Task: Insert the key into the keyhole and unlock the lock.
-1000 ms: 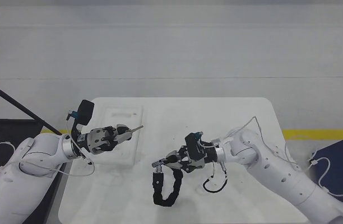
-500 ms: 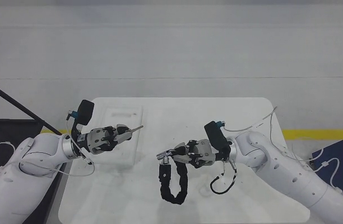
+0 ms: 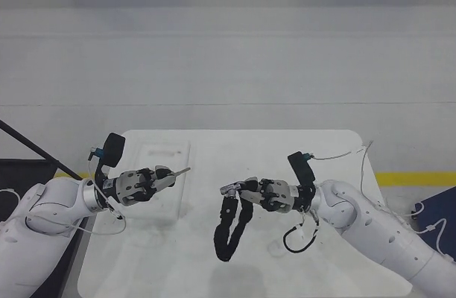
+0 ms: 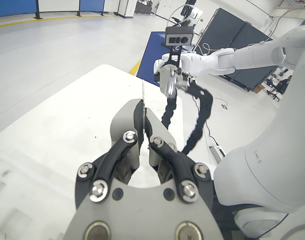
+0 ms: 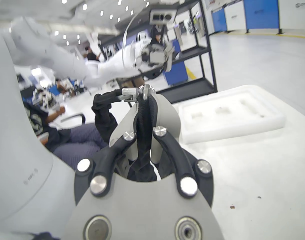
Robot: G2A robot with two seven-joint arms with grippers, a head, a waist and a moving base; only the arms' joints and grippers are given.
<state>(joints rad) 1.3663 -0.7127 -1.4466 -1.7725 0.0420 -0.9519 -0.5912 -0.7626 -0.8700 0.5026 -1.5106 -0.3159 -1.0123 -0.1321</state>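
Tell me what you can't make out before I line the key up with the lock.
- Keyhole: the lock head is too small in the top and left wrist views, and the right hand largely covers it in the right wrist view.
- Key bow: hidden inside the left hand, left wrist view.
- Key teeth: the blade is seen edge-on there.

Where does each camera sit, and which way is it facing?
Top view: above the arms, looking down at the table; both arms show, left end effector holding the key, right end effector holding the lock.
Left wrist view: on the left wrist, looking along its end effector and key towards the right arm and hanging lock.
Right wrist view: on the right wrist, looking past the lock's metal head towards the left arm and foam tray.
Shared: each wrist view shows the other arm's end effector.
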